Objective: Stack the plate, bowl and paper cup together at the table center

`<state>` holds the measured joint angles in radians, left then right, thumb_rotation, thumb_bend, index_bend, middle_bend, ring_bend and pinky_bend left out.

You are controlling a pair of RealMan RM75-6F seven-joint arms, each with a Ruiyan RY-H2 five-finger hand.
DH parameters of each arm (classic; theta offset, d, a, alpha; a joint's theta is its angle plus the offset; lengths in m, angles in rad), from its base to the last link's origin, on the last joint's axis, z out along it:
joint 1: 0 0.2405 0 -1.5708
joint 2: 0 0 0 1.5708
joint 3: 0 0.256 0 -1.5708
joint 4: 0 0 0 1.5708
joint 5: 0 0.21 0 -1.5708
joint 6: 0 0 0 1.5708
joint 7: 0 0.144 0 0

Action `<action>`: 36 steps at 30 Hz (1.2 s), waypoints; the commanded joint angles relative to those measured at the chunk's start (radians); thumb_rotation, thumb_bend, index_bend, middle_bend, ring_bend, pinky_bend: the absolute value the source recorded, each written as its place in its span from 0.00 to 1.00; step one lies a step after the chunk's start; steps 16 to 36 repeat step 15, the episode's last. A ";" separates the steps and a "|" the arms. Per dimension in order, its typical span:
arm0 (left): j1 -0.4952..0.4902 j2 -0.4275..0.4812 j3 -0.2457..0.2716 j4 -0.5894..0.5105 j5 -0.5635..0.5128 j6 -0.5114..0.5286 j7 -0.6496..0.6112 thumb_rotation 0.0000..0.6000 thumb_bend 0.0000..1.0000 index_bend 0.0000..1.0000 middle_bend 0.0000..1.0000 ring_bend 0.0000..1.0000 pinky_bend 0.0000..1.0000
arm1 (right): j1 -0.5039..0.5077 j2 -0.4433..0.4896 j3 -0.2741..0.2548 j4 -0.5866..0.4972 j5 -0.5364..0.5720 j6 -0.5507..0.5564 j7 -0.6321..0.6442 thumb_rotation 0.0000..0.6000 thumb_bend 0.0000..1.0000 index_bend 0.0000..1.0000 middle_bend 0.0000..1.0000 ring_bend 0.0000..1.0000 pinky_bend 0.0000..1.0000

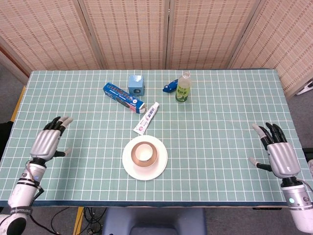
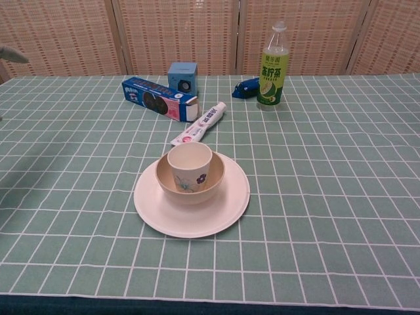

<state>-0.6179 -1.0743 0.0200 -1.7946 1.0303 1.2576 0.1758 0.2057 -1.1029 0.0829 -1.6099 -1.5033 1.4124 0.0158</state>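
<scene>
Three pieces nested, both hands off

The paper cup (image 2: 189, 166) stands upright in the bowl (image 2: 213, 177), which sits on the plate (image 2: 226, 209) near the tabletop (image 1: 220, 122) middle. From the stack, the left hand (image 1: 47, 142) lies well apart at nine o'clock, the right hand (image 1: 279, 154) well apart at three o'clock. Both hover with fingers spread, holding nothing.

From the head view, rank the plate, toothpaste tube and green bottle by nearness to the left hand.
From the left hand:
1. Plate, at the table's center, to its right.
2. Toothpaste tube, just behind the plate; only slightly farther.
3. Green bottle, far side, clearly farthest.
</scene>
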 commanded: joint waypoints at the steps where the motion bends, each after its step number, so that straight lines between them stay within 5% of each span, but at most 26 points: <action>1: 0.089 0.025 0.037 0.014 0.050 0.069 -0.031 1.00 0.23 0.11 0.00 0.00 0.15 | -0.010 0.000 -0.009 0.008 0.005 -0.003 0.015 1.00 0.16 0.08 0.16 0.00 0.00; 15: 0.353 -0.032 0.065 0.085 0.170 0.324 -0.035 1.00 0.23 0.12 0.00 0.00 0.15 | -0.099 -0.021 -0.055 0.022 -0.016 0.083 0.049 1.00 0.16 0.08 0.16 0.00 0.00; 36: 0.353 -0.032 0.065 0.085 0.170 0.324 -0.035 1.00 0.23 0.12 0.00 0.00 0.15 | -0.099 -0.021 -0.055 0.022 -0.016 0.083 0.049 1.00 0.16 0.08 0.16 0.00 0.00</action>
